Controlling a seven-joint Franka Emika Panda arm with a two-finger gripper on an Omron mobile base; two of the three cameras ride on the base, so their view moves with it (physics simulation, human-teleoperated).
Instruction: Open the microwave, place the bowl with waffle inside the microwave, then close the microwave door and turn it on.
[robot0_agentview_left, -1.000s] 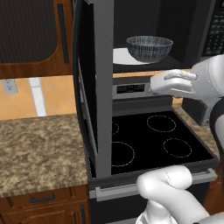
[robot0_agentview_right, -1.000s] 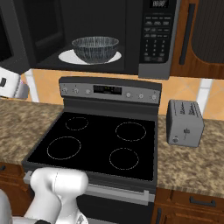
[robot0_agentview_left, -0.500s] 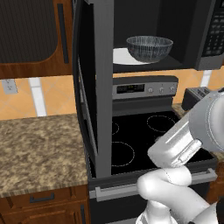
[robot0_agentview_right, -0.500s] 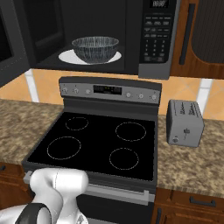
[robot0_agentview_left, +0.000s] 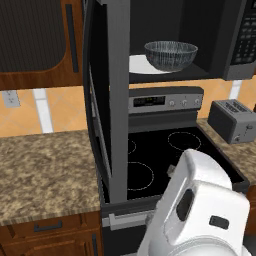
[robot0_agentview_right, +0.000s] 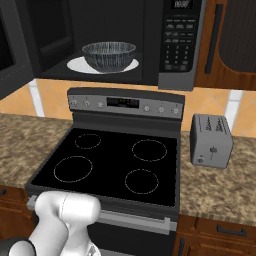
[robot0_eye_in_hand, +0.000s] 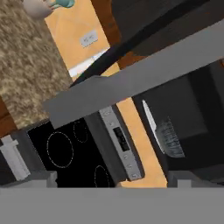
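Left base view, arm pulled back low, bowl (robot0_agentview_left: 170, 54) inside microwave (robot0_agentview_right: 125, 40), door (robot0_agentview_left: 107, 100) open, tool state unclear.

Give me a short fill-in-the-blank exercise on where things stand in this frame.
1. The bowl sits inside the ____.
2. The microwave door is swung ____.
3. On the counter right of the stove stands a grey ____.
4. The bowl rests on a round white ____.

Missing words: microwave; open; toaster; plate
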